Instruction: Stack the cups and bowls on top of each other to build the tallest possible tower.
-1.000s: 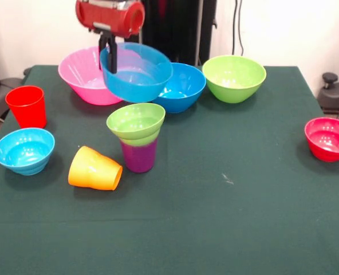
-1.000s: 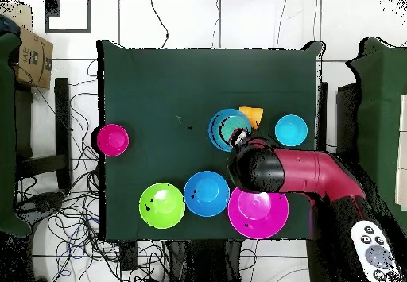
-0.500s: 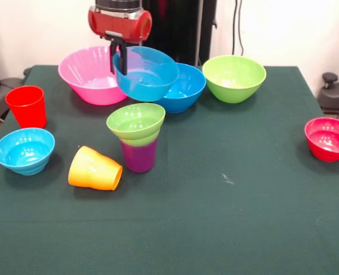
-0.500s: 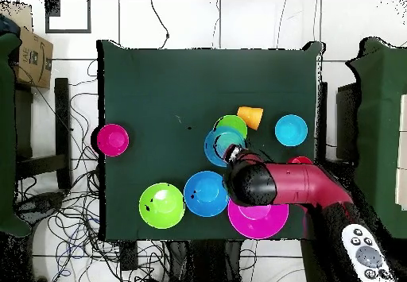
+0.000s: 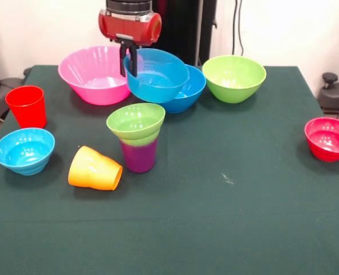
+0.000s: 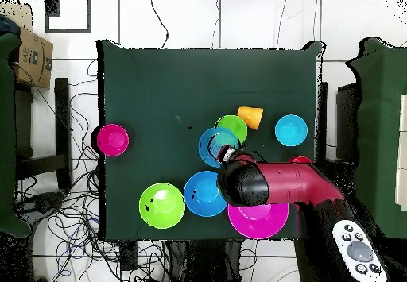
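Observation:
My gripper [image 5: 129,62] is shut on the left rim of a blue bowl [image 5: 156,74], one finger inside and one outside. It holds the bowl tilted in the air, in front of and partly over a second blue bowl [image 5: 189,87] on the table. The held bowl also shows in the overhead view [image 6: 215,145]. A small lime green bowl [image 5: 136,121] sits on the upright purple cup [image 5: 139,156]. The orange cup [image 5: 94,169] lies on its side. The red cup [image 5: 26,106] stands upright at the left. The pink bowl [image 5: 92,74] stands behind the gripper.
A larger lime green bowl [image 5: 233,77] stands at the back right. A light blue bowl [image 5: 23,150] sits at the left edge and a red bowl [image 5: 328,138] at the right edge. The green tablecloth [image 5: 227,217] covers the table.
My gripper has carried the blue bowl rightward in the front view, away from above the green bowl and purple cup, toward the second blue bowl at the back.

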Available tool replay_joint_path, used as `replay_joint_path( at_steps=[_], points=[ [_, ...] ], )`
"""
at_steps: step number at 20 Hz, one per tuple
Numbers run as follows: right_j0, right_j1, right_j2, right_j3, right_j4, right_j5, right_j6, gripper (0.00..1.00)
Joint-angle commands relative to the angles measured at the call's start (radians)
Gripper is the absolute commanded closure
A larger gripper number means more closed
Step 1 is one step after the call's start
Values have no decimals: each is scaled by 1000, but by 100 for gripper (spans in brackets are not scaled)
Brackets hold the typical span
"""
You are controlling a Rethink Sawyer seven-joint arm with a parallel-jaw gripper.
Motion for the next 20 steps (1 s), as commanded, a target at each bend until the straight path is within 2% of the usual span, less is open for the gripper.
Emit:
replay_joint_path(
  at_steps=[1,8,20],
  points=[
    [-1,59,68,5,-80,-20,-110,100],
    [-37,76,90,-19,-96,-6,-146,100],
    [-49,131,83,-49,-161,-35,-124,100]
  ],
)
